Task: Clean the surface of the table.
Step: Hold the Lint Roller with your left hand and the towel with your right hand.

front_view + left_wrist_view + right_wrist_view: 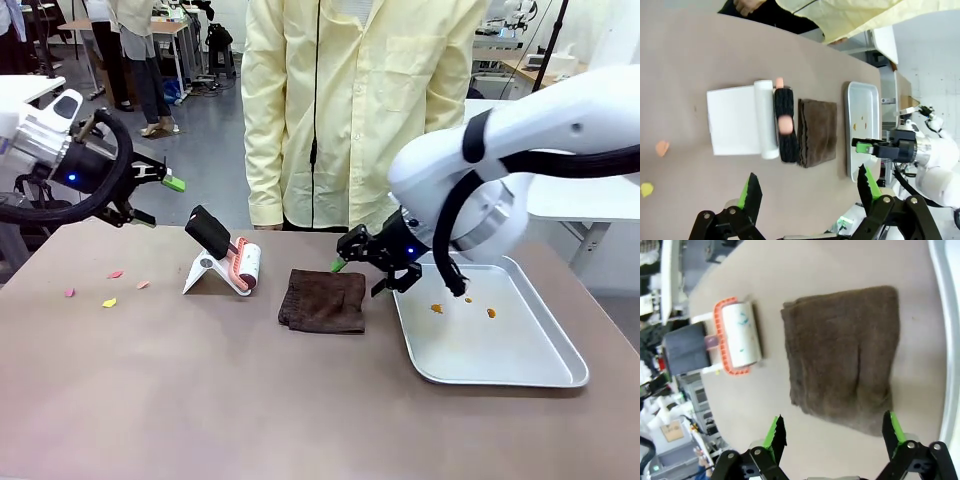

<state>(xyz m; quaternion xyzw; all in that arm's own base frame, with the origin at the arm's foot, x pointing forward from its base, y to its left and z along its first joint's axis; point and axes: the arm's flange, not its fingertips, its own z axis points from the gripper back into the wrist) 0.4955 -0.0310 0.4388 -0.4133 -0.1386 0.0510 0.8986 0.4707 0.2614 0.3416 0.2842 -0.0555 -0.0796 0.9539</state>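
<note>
Above the table (200,400), left claw (160,200) and right claw (362,277) gape empty.

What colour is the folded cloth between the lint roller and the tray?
Dark brown cloth, clearest in the right wrist view.

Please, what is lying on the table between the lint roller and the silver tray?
A folded dark brown cloth lies flat on the table between the lint roller and the silver tray. The front view shows it.
</note>
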